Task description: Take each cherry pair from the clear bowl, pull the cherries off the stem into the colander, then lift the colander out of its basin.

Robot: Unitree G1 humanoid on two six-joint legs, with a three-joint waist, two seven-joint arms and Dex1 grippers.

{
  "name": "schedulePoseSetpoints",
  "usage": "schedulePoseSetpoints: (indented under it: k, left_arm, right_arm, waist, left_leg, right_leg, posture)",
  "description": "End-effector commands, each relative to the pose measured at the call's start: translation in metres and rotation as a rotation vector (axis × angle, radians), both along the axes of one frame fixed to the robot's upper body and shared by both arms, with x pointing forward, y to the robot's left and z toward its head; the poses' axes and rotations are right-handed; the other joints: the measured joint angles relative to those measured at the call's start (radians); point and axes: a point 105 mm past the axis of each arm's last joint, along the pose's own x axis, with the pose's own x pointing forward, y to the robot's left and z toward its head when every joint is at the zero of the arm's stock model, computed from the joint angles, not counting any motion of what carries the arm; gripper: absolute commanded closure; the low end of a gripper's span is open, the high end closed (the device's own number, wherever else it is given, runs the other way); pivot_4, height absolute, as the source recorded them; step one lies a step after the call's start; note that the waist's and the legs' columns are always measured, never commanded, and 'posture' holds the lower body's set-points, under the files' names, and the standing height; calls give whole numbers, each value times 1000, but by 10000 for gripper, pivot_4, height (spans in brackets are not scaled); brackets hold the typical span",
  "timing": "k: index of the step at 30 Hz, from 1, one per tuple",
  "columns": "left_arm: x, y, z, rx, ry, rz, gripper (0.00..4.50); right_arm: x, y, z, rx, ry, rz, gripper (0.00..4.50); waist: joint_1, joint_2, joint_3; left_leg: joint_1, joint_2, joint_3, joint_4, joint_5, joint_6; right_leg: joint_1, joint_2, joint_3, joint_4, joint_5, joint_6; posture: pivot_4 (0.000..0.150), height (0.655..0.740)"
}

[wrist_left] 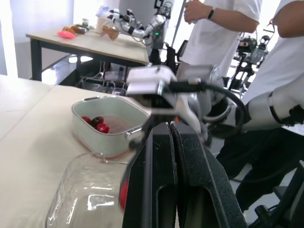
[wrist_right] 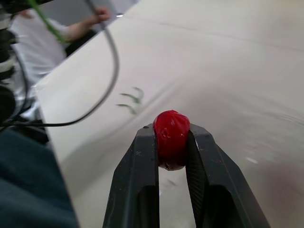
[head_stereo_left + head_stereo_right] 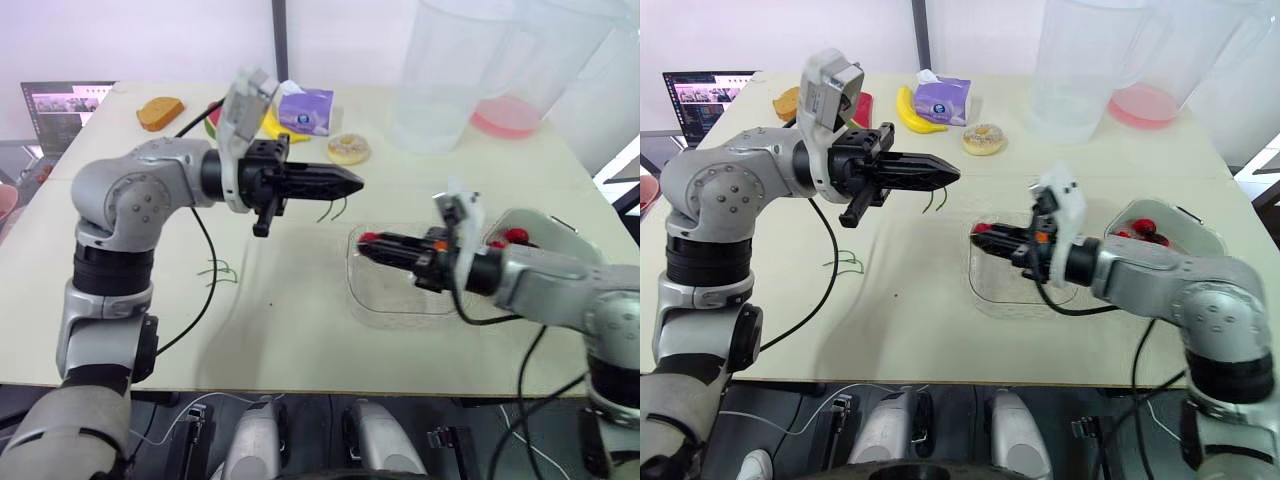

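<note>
My left gripper (image 3: pixel 356 181) is held above the table, left of the clear bowl (image 3: pixel 392 303), and is shut on a thin green stem (image 3: pixel 334 209) that dangles from its tip. My right gripper (image 3: pixel 367 241) reaches over the bowl's left rim, shut on one red cherry (image 2: pixel 171 129). The two grippers are apart, the left one higher. Behind the right arm the white colander (image 3: pixel 1180 226) sits in its basin with a few red cherries (image 3: pixel 1143 231) inside. In the left wrist view the colander (image 1: pixel 110 127) stands beyond the bowl (image 1: pixel 80 202).
Bare stems (image 3: pixel 220 270) lie on the table to the left. At the back are a donut (image 3: pixel 348 149), a banana (image 3: pixel 908 110), a tissue pack (image 3: pixel 305 109), bread (image 3: pixel 160 112), tall clear jugs (image 3: pixel 440 75) and a pink dish (image 3: pixel 505 117). People stand beyond the table in the left wrist view.
</note>
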Motion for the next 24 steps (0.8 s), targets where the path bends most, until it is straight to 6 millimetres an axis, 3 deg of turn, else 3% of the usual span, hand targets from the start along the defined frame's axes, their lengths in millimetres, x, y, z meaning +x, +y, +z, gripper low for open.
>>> schedulePoseSetpoints:
  k: [1, 3, 8, 10, 15, 16, 17, 22, 23, 24]
  left_arm:
    - [-7, 2, 10, -17, -48, -15, 45000]
    - [-7, 1, 9, -17, -44, -15, 45000]
    - [-9, 1, 8, -18, -41, -20, 45000]
    - [-9, 1, 8, -18, -41, -22, 45000]
    - [-9, 0, 8, -17, -44, -25, 45000]
    - [-9, 1, 8, -16, -46, -24, 45000]
    - [-9, 1, 8, -15, -46, -24, 45000]
    - [-9, 2, 7, -12, -50, -20, 45000]
    - [-9, 2, 7, -10, -51, -18, 45000]
    - [-9, 3, 7, -10, -52, -17, 45000]
  right_arm:
    - [4, -69, 12, -89, -72, -286, 41814]
    - [4, -105, 12, -172, -73, -433, 41814]
    - [-5, -158, 3, -300, -46, -636, 41814]
    - [-7, -166, -6, -331, -16, -671, 41814]
    - [-6, -158, -18, -333, 6, -651, 41814]
    - [-6, -155, -19, -333, 7, -641, 31835]
    - [-6, -154, -18, -331, 2, -640, 28663]
    - [-6, -139, -1, -278, -72, -575, 3571]
    - [-7, -135, 2, -275, -85, -559, 366]
    - [-8, -130, 6, -267, -105, -538, 366]
  waist:
    - [0, 0, 0]
    - [-3, 0, 0]
    - [-9, 0, 0]
    - [-9, 0, 0]
    - [-7, 0, 0]
    - [-6, 0, 0]
    - [-6, 1, 0]
    - [-5, 1, 0]
    - [-5, 1, 0]
    - [-5, 1, 0]
  left_leg:
    - [0, 0, 0, 0, 0, 0]
    - [0, 0, 0, 0, 0, 0]
    - [5, 1, 0, -3, 2, -3]
    - [5, 2, 0, -3, 2, -3]
    - [5, 1, 0, -2, 2, -3]
    - [5, 1, 0, -2, 2, -3]
    - [5, 1, 0, -2, 2, -3]
    - [5, 1, 0, -2, 2, -3]
    - [5, 1, 0, -2, 2, -3]
    - [5, 1, 0, -2, 2, -3]
  right_leg:
    - [0, 0, 0, 0, 0, 0]
    - [0, 1, 0, 0, 0, 0]
    - [2, 4, 1, 1, 0, 0]
    - [2, 4, 1, 1, 0, 0]
    - [2, 4, 2, 1, 0, 0]
    - [2, 4, 1, 1, 0, 0]
    - [2, 4, 1, 1, 0, 0]
    - [2, 3, 1, 1, 0, 0]
    - [2, 4, 1, 1, 0, 0]
    - [2, 4, 1, 1, 0, 0]
  posture:
    - [1500, 7400]
    - [1500, 7400]
    - [1500, 7400]
    - [1500, 7400]
    - [1500, 7400]
    - [1500, 7400]
    - [1500, 7400]
    - [1500, 7400]
    - [1500, 7400]
    - [1500, 7400]
